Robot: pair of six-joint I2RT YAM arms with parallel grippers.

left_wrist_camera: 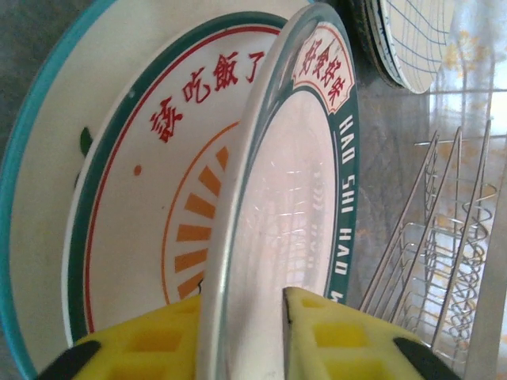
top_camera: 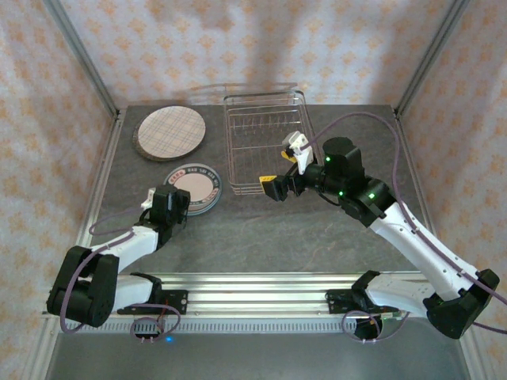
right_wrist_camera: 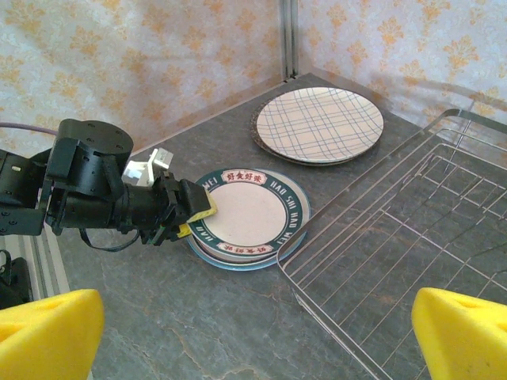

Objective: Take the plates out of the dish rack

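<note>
left pincer (left_wrist_camera: 242, 313): its yellow fingers (left_wrist_camera: 333, 336) straddle the rim of the top plate (right_wrist_camera: 247, 214), one on each face. Whether they are clenched on it or just slackened I cannot tell.
right pincer (top_camera: 272, 188): spread wide, grasping nothing, hovering above the near edge of the dish rack (top_camera: 230, 150).
where the plates are: out on the bench (top_camera: 317, 237) in two stacks left of the dish rack, whose tines look bare.
risk, drag: if the left arm backs away while pinching, the top plate would slide off its slightly staggered stack.
risk, tip: lifting with a finger under the rim would lever the top plate up and let it clatter down.
risk, snag: the right pincer hangs well above the wire, but a low sweep could hook the dish rack and shove it.
count, small stack (top_camera: 198, 186): three plates, two green-rimmed over one teal-rimmed.
count, plaid stack (top_camera: 169, 132): at least two; the lower ones are too hidden to count.
count, dish rack: one.
</note>
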